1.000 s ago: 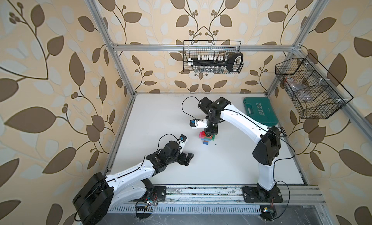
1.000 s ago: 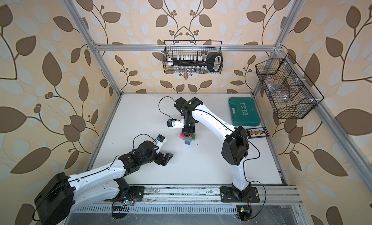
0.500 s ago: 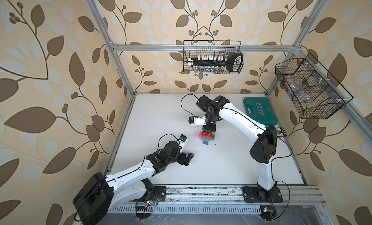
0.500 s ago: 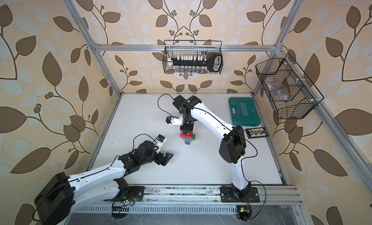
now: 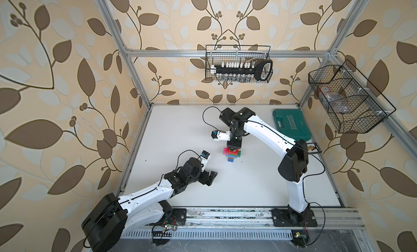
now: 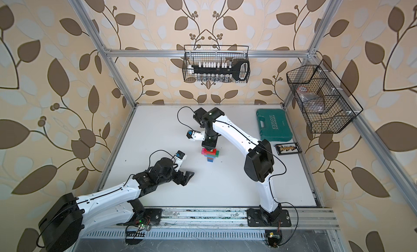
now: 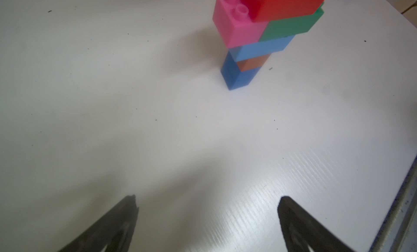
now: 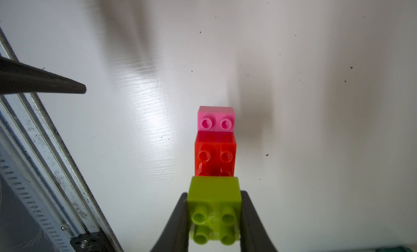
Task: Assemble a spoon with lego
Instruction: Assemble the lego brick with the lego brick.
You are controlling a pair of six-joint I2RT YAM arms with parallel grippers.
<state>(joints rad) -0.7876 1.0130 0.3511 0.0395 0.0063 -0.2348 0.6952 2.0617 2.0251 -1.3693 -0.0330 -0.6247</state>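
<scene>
Right hand [image 5: 234, 147] pinches the lime brick [image 8: 214, 191]; square it over the red brick [image 8: 215, 156], press straight down. Left hand [image 7: 207, 197], spread, sits at the spoon's [image 5: 232, 155] 7 o'clock.

You have the brick stack [image 5: 232, 155] standing about the middle of the table [image 5: 176, 131]. Your right gripper [image 5: 234, 147] hangs directly over it with a single brick [image 8: 214, 208] between its fingers (whether that brick touches the stack's top is unclear). Your left gripper [image 5: 209, 177] sits near-left of the stack, well apart. Far right lies the tool case [image 5: 291, 124], with a small tray [image 5: 312, 147] just near of it. A wire basket [image 5: 238, 64] hangs on the far wall, and a second basket [image 5: 347, 99] on the right wall.
</scene>
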